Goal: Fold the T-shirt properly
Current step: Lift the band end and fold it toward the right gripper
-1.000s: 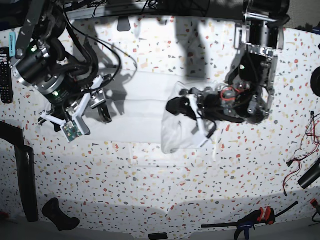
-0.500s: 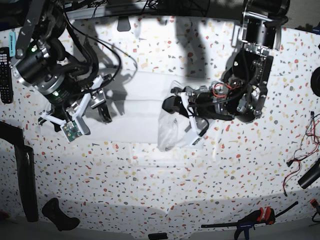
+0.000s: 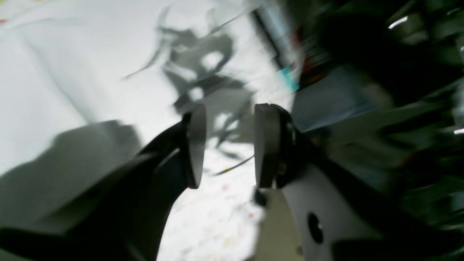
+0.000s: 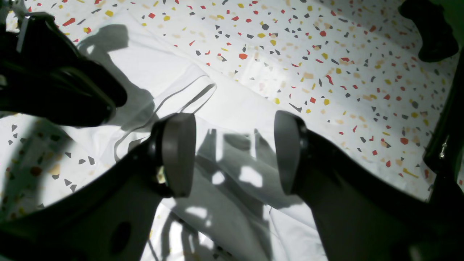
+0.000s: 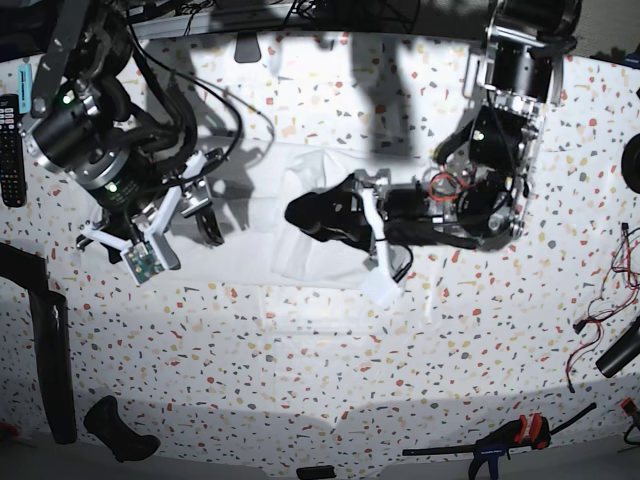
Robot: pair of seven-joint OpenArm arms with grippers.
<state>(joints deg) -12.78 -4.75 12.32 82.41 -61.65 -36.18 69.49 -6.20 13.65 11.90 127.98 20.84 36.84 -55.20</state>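
Now lower the left claw (image 3: 226,145), pads parted and empty, at frame centre; smooth the T-shirt (image 5: 260,195) flat. Right claw (image 4: 232,152) stays spread.

The white T-shirt (image 5: 300,235) lies spread flat on the surface (image 5: 300,380), partly folded, with a raised fold edge. It stretches beneath and ahead of the right fingers (image 4: 177,152), touching neither.

The T-shirt (image 5: 300,230) is plain white; the tabletop (image 5: 300,390) is white speckled with red, yellow and grey chips; the remote (image 5: 10,150) is black.
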